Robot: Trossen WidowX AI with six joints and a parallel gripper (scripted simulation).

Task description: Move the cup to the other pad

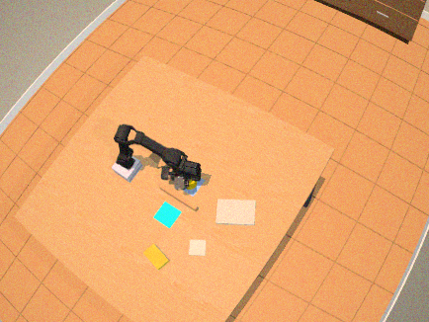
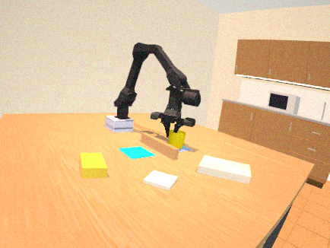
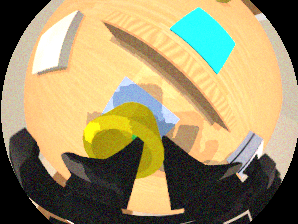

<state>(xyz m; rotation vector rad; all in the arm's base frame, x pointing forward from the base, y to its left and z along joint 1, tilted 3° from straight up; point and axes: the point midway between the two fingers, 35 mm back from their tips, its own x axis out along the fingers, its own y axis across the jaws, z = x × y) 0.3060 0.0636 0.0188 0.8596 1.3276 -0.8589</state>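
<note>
On the blue pad (image 1: 199,188) (image 2: 185,149) (image 3: 142,98); yellow cup (image 1: 192,185) (image 2: 176,139) (image 3: 131,116), jaws (image 1: 183,184) (image 2: 171,134) at its rim.

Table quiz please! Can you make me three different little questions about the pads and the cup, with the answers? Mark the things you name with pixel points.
1. True or false: a low wooden wall (image 1: 179,200) (image 2: 159,146) (image 3: 170,69) stands between the cyan pad (image 1: 167,214) (image 2: 137,152) (image 3: 204,40) and the blue pad (image 1: 197,189) (image 2: 185,149) (image 3: 135,93).
2. What colour is the cup (image 1: 191,185) (image 2: 176,139) (image 3: 142,117)? A red, B yellow, C white.
3. Fill in: the yellow block (image 1: 156,257) (image 2: 93,167) (image 3: 223,1) lies nearer to the ___ pad.

Key: 1 true; 2 B; 3 cyan.
</note>
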